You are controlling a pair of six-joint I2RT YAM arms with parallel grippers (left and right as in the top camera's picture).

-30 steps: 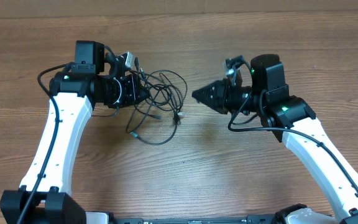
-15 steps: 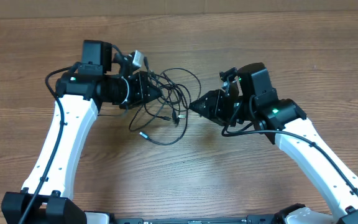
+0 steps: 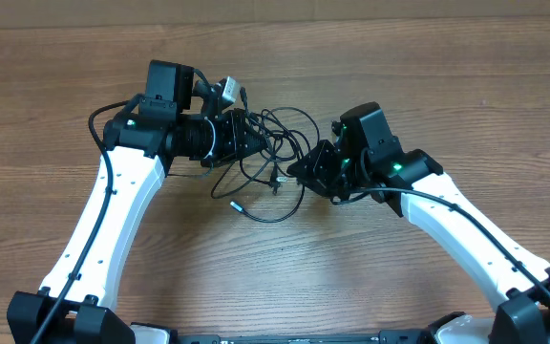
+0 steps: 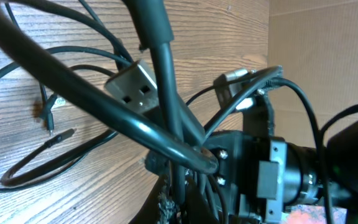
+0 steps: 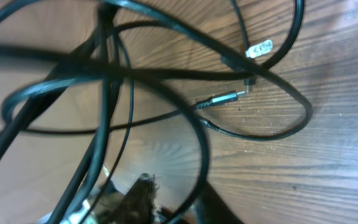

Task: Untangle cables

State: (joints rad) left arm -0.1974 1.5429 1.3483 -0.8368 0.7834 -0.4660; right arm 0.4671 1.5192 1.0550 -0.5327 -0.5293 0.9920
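**Cables bunched between two grippers**

Cables (image 3: 261,153) are bunching in a knot right at the nose of the left gripper (image 3: 243,143). Its jaws are pinching tight on a few strands, anchoring the bundle, I'd judge, so the other arm has something to pull against. The right gripper (image 3: 299,170) is sitting at the far side of the tangle with cords crossing just ahead of its fingers, but whether it's gripping one, I cannot tell. Loose loops are hanging in the air between the two hands.
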